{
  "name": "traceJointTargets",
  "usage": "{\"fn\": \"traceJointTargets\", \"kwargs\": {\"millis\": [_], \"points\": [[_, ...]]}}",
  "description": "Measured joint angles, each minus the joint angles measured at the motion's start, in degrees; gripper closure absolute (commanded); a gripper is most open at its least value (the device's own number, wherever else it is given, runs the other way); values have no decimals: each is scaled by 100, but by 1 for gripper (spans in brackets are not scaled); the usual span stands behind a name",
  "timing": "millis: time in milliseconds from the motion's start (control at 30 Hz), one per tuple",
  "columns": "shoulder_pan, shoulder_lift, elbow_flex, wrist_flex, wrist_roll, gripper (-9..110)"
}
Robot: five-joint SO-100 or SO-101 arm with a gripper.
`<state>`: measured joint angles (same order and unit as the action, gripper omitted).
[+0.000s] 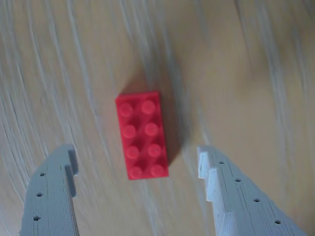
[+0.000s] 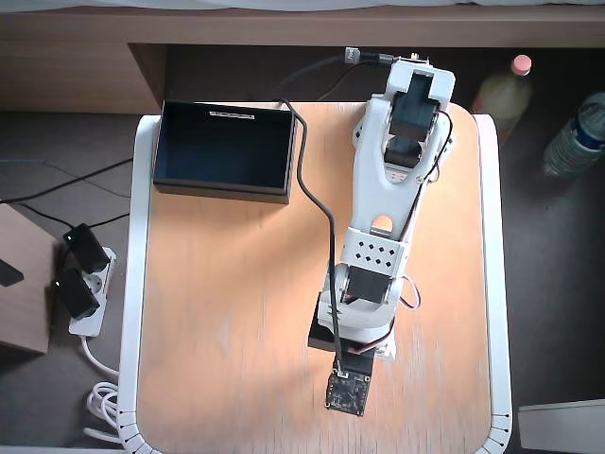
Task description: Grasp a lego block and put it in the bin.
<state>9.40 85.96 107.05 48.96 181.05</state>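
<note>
In the wrist view the red lego block (image 1: pixel 141 133) lies flat on the wooden table, studs up, its long side pointing away from me. My gripper (image 1: pixel 135 151) is open, with one grey finger (image 1: pixel 54 191) left of the block and the other (image 1: pixel 231 196) right of it; neither touches it. In the overhead view my white arm (image 2: pixel 378 255) reaches toward the table's near edge and hides the block and the fingers. The black bin (image 2: pixel 222 193) stands at the table's far left corner with nothing showing inside it.
A black cable (image 2: pixel 317 203) runs from the far edge over the table to the wrist camera board (image 2: pixel 347 392). The table has a white rim (image 2: pixel 135 284). A power strip (image 2: pixel 80 284) lies on the floor at left, and bottles (image 2: pixel 572 142) stand at the far right.
</note>
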Motion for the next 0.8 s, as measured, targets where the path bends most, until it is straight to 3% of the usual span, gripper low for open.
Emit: {"fn": "traceJointTargets", "kwargs": {"millis": [800], "points": [[-97,-422,-18,-396,-18,76]]}}
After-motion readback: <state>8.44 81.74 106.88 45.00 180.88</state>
